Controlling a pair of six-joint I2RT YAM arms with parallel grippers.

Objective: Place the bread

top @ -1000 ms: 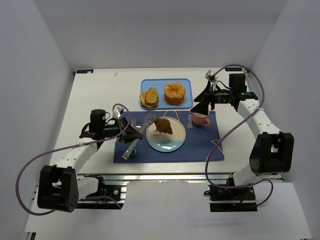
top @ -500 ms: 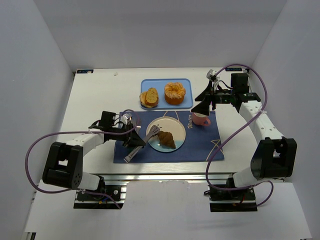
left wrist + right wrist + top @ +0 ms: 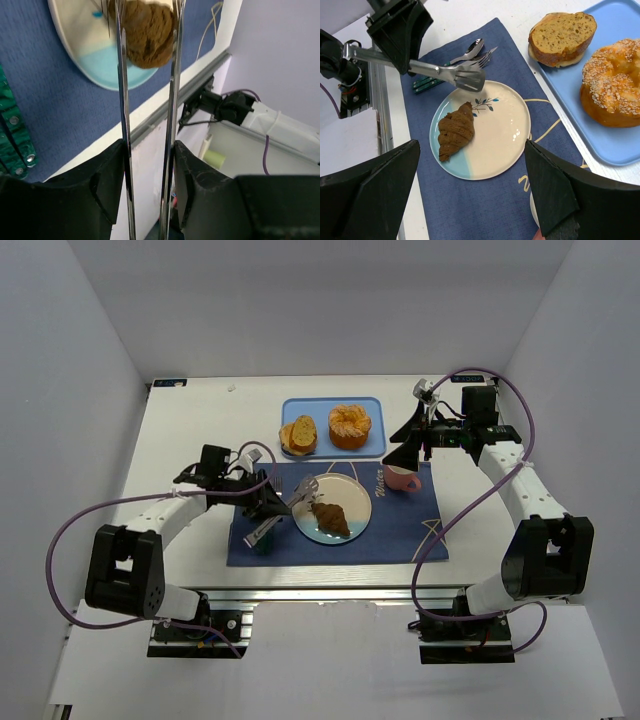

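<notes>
A white table [image 3: 190,430] sits boxed in by plain white walls [image 3: 70,390], with a blue placemat [image 3: 400,530] at its near middle. The croissant [image 3: 329,517] lies free on the near-left part of the plate [image 3: 352,492] on that mat. The left gripper [image 3: 262,502] is clamped on tongs [image 3: 285,508], whose tips hang by the plate's left rim, seemingly above it. The right gripper [image 3: 400,458] hovers spread wide over a pink mug [image 3: 402,478]. A blue tray [image 3: 375,410] lies farther back.
</notes>
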